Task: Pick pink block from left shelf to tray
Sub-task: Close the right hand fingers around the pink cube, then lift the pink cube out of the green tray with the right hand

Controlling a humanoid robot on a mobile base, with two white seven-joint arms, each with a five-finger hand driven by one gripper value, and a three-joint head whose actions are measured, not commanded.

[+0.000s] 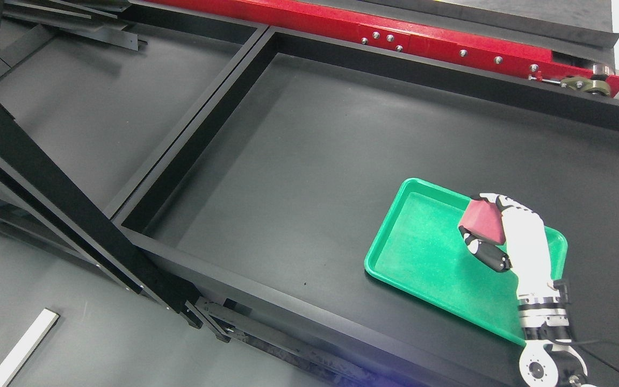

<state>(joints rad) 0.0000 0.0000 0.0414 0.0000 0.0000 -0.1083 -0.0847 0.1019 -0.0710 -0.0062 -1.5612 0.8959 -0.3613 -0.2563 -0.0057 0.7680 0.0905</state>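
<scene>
Nearest the camera, at the lower right, the right arm's metal wrist rises from the bottom edge and ends in the right hand (495,234), whose white fingers (508,204) curl over the top of the pink block (482,221) while a dark-tipped thumb (489,255) presses it from below, so the block is firmly gripped and held above the green tray (422,252). From this view the block appears to hang over the tray's right half, toward its far rim, though how high it sits above the tray floor cannot be told. The tray rests on the black table surface (315,161), well apart from the black shelf frame (62,188) at the left, where no block is visible now. The left hand is out of view. The step in hand looks like carrying the block to its place in the tray, before the release. To do it well, the hand would best lower until the block's underside is close to or touching the tray floor, with the block kept clear of the raised rim so it does not land tilted on the edge. The thumb and fingers should then open together and evenly, so the block is not flicked sideways. The hand should lift straight up afterwards, since a sideways pull could drag the block or nudge the light tray across the smooth table.
</scene>
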